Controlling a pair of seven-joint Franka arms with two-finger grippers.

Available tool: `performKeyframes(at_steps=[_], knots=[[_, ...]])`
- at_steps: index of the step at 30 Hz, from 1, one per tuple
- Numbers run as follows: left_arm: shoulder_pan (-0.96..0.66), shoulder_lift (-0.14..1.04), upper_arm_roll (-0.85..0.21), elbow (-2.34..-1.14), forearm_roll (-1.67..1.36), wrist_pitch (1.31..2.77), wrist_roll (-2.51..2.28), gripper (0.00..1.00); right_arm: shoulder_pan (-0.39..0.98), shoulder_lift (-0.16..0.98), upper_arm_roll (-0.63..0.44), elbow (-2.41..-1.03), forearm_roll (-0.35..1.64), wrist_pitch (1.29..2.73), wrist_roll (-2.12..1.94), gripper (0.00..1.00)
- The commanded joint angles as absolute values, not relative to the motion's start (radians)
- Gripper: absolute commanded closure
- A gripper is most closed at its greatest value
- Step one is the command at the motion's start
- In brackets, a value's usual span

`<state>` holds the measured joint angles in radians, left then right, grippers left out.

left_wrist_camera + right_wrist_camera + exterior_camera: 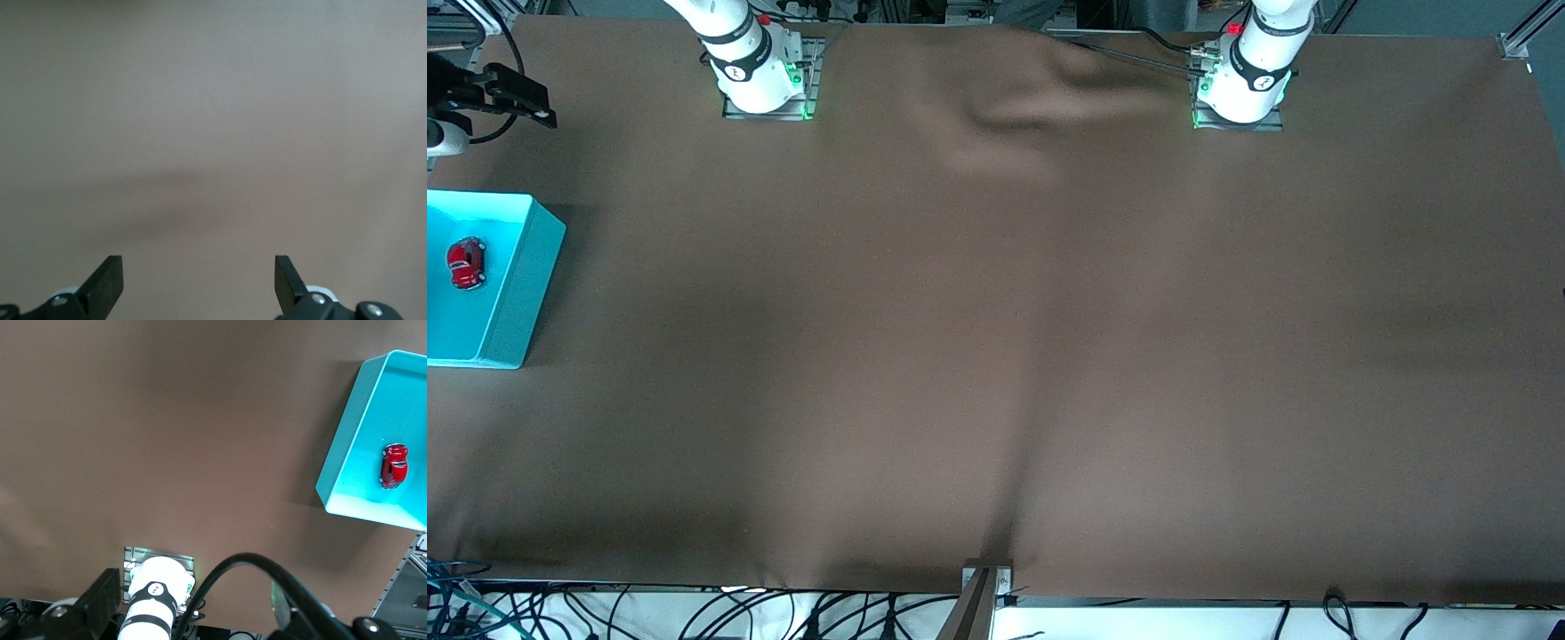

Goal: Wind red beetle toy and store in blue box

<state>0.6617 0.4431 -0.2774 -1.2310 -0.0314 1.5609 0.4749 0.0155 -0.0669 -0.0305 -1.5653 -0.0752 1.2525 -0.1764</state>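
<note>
- Cables [694, 613] are hanging in loops below the table's near edge, on either side of a metal bracket [987, 578] clamped at its middle.
- Brown cloth [996, 356] is covering the whole table, lying smooth near the front camera and rumpling into a soft fold [1014, 116] between my two bases.
- Sitting at my right arm's end of the table, the blue box [511, 302] is partly cut off by the front view's edge, its open top facing up.
- Resting on the box's floor, the red beetle toy [466, 263] is sitting on its wheels, away from the walls; its long axis is running roughly from the near side of the table toward the base side. I cannot tell which end is its nose.
- My right gripper [193, 600] is hanging high above that end of the table, released, fingers spread and holding nothing.
- My left gripper [199, 280] is waiting over bare cloth, fingers [107, 283] wide apart, empty.
</note>
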Motion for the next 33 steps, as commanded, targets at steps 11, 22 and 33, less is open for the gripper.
performKeyframes(at_steps=[11, 22, 33], knots=[[0.670, 0.439, -0.279, -1.233, -0.049, 1.552, 0.497, 0.00, 0.025, -0.025, 0.008, -1.577, -0.055, 1.434, -0.094, 0.00], [0.669, 0.439, -0.279, -1.233, -0.049, 1.552, 0.497, 0.00, 0.009, 0.020, -0.002, -1.566, -0.058, 1.549, -0.100, 0.00], [0.669, 0.439, -0.279, -1.233, -0.049, 1.552, 0.497, 0.00, 0.008, 0.063, -0.009, -1.517, -0.058, 1.554, -0.103, 0.00]])
